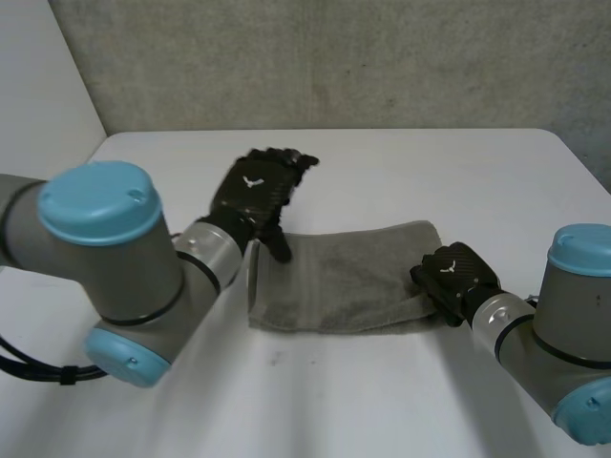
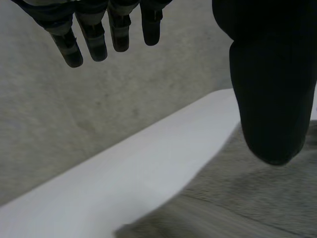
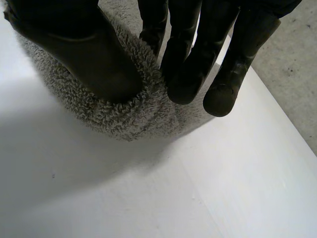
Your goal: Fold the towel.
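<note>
The grey towel [image 1: 344, 279] lies on the white bench [image 1: 401, 172]. The left hand [image 1: 254, 191], fingers straight and empty, hovers at its 10 o'clock corner; the right hand [image 1: 456, 277] pinches its 4 o'clock corner.

**Your left hand [image 1: 256, 191] was open; your right hand [image 1: 453, 277] was closed in a pinch on the towel [image 1: 344, 277].**
Your left arm [image 1: 105, 258] extended from the near left, its hand's fingers [image 2: 94, 39] straight and slightly spread, the thumb [image 2: 270, 99] pointing down. Your right arm [image 1: 563, 324] extended from the near right with its hand low, the thumb [image 3: 89, 54] and fingers [image 3: 193, 69] curled toward each other, squeezing the towel's edge between them.
</note>
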